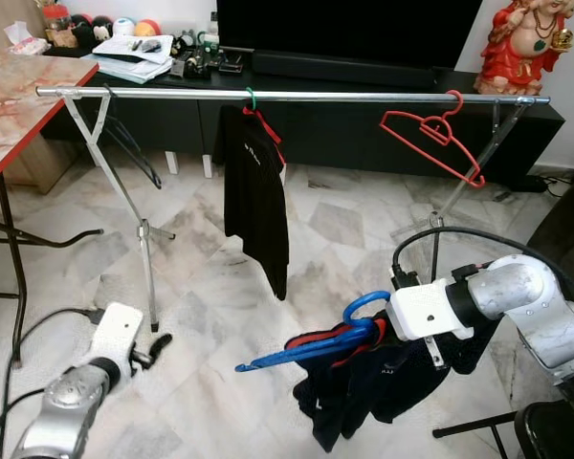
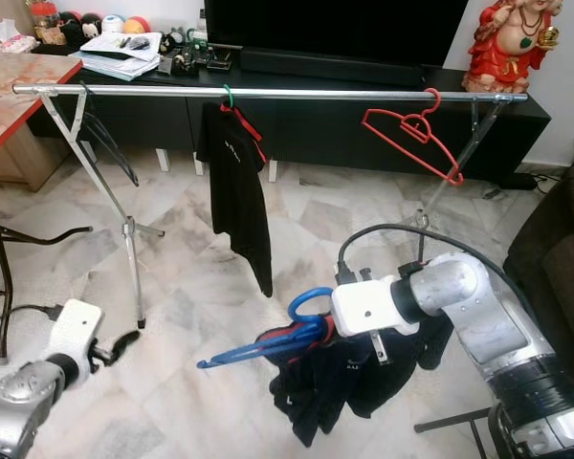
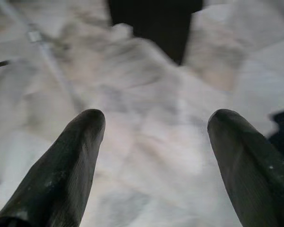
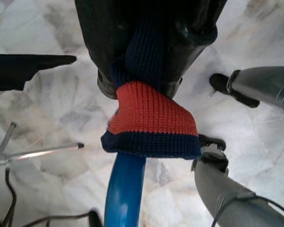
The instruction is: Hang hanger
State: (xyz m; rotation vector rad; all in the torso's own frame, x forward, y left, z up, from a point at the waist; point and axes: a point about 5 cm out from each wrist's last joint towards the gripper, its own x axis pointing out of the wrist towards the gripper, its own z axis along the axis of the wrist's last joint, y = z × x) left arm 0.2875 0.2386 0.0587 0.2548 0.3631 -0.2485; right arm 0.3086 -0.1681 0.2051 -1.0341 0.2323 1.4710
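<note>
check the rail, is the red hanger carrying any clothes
No, the red hanger hangs bare on the rail, while the black shirt hangs from a separate hook further along.

a long rail (image 1: 287, 95) runs left to right across the room on two crossed leg frames, in front of a low cabinet (image 1: 364, 105) that stands against the back wall. on the rail hang a bare hanger (image 1: 124, 143) near the left end, a shirt (image 1: 255, 196) on its hanger about the middle, and another bare hanger (image 1: 430, 134) towards the right end. a table (image 1: 19, 105) stands at the left. nearer the robot, below the rail and right of the shirt, the right gripper (image 1: 378, 328) holds a hanger (image 1: 316, 344) with a garment (image 1: 373, 378) draped from it — the left gripper (image 1: 153, 351) hangs low at the left, over the floor (image 1: 210, 382).
</note>
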